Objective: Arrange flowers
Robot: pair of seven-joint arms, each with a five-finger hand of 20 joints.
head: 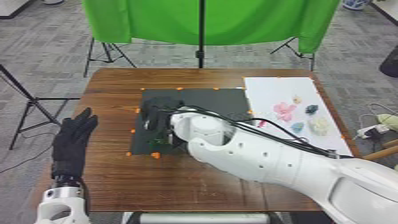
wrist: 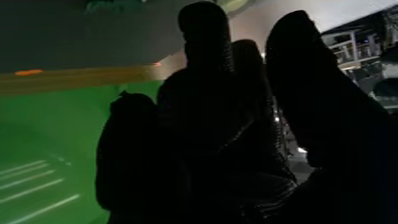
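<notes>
Right hand (head: 161, 109), open and seemingly empty, over a black mat (head: 227, 98); left hand (head: 71, 142), fingers extended, left of the mat. Green foliage (head: 158, 142) lies on the mat, a pink flower (head: 284, 109) right of it. Best lift clear before pinching the flower gently.

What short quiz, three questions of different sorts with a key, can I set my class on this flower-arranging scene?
1. Which of the robot's hands is over the dark mat?
a) left
b) right
c) both

2. True or false: the pink flower lies on the white sheet.

3. Fill in the missing colour: the cloth hanging beyond the table is ____.

Key:
1. b, the right hand
2. True
3. Green
</notes>
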